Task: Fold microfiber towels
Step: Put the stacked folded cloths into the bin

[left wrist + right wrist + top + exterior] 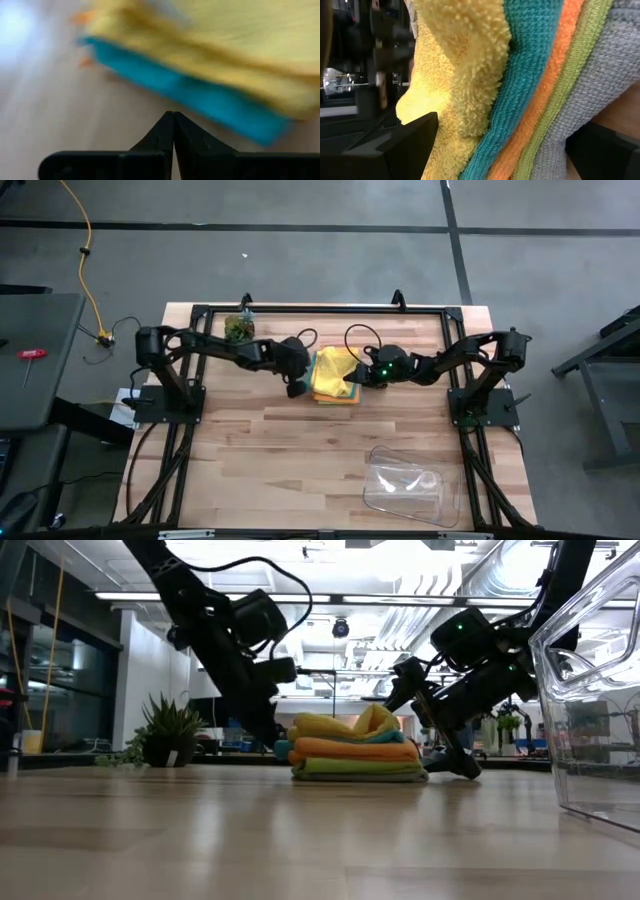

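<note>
- Wooden table (300,450): towel stack (335,377) lies at mid-rear, between both grippers.
- Left gripper (297,387): fingers pressed together, empty, just beside the stack's left edge, facing the yellow towel (210,45) and teal towel (200,97).
- Right gripper (358,379): jaws wide, straddling the stack's right edge; yellow, teal, orange (547,95), green (570,90) and grey (600,85) layers sit between its fingers (395,150).
- Clear tray (410,485): front right, well apart.

- We count five microfiber towels (355,752) in one stack: yellow, teal, orange, lime green, grey.
- We see one clear plastic tray (405,485).
- We see one leafy clump (238,327).
- We see two grippers.
</note>
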Robot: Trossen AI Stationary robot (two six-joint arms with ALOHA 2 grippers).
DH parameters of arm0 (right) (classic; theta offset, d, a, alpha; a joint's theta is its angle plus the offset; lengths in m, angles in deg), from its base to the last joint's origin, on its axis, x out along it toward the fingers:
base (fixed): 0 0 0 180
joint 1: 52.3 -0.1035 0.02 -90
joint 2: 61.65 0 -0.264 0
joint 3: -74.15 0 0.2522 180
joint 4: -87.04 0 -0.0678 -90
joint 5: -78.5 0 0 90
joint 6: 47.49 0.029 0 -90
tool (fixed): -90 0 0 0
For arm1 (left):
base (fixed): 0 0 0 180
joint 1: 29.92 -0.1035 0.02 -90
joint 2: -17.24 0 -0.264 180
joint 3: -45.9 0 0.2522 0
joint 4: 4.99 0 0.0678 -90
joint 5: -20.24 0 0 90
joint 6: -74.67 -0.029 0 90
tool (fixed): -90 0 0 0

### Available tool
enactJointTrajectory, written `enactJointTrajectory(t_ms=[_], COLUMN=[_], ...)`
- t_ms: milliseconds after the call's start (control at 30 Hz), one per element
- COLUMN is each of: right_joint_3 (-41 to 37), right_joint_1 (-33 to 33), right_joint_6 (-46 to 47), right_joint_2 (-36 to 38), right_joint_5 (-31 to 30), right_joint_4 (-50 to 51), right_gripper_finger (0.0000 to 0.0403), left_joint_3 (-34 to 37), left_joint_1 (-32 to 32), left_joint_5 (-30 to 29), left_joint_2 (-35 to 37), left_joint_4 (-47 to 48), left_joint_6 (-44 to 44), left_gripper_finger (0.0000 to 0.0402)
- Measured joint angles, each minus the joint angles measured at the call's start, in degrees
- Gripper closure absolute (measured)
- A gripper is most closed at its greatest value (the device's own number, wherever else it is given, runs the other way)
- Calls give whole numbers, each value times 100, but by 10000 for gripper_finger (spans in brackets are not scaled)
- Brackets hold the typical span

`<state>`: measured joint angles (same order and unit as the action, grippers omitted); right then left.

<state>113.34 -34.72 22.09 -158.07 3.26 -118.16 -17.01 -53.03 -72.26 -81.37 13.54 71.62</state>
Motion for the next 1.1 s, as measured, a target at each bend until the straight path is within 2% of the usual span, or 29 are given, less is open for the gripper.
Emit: enactJointTrajectory(t_ms=[100, 400, 800, 1000, 1100], right_joint_3=[0, 0, -11, 4, -1], right_joint_1=[0, 0, -5, -93, -183], right_joint_6=[0, 4, 56, 138, 150], right_joint_2=[0, 2, -2, 13, 9], right_joint_5=[2, 8, -138, -185, -344], right_joint_4=[2, -9, -371, 68, -42], right_gripper_finger=[9, 9, 8, 9, 9], left_joint_3=[-15, -374, -581, -581, -581], left_joint_1=[29, 148, 352, 443, 449], left_joint_5=[495, 467, 448, 374, 359], left_joint_2=[-147, -902, -966, -966, -964], left_joint_4=[-293, -480, -433, -476, -490], left_joint_6=[-172, 224, 278, 293, 290], left_gripper_finger=[401, 401, 402, 402, 402])
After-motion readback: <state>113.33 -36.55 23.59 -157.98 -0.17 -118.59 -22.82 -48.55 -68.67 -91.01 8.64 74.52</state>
